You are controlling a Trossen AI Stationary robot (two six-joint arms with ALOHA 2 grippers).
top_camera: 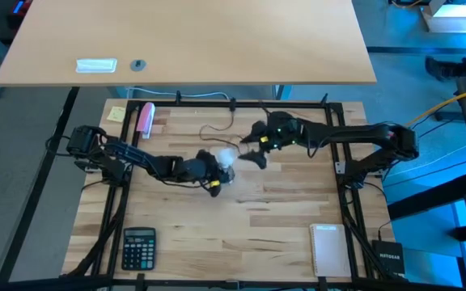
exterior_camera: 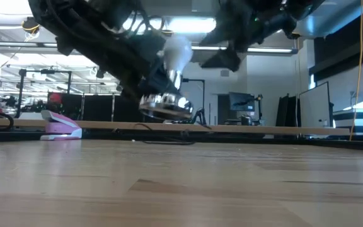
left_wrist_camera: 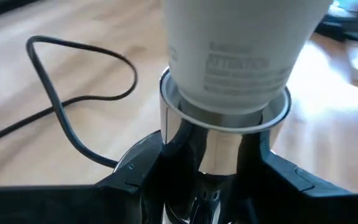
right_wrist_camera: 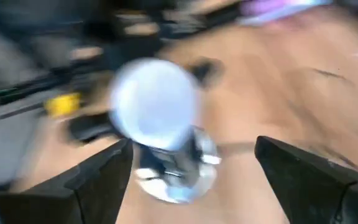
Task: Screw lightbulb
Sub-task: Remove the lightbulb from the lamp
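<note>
At frame centre-left, the left gripper [top_camera: 203, 169] is clamped on the silver socket [exterior_camera: 166, 104], lifted off the table [top_camera: 241, 218]. The lightbulb [top_camera: 226, 157] sits in it, axis tilted up-right. Just right, farther back, the right gripper [top_camera: 252, 150] gapes wide, empty.

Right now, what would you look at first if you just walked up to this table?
The white lightbulb, sitting in a shiny silver socket that the left gripper holds up off the table, near its middle. The right gripper is right beside it, fingers spread, touching nothing. A black cord curls across the wood behind.
</note>
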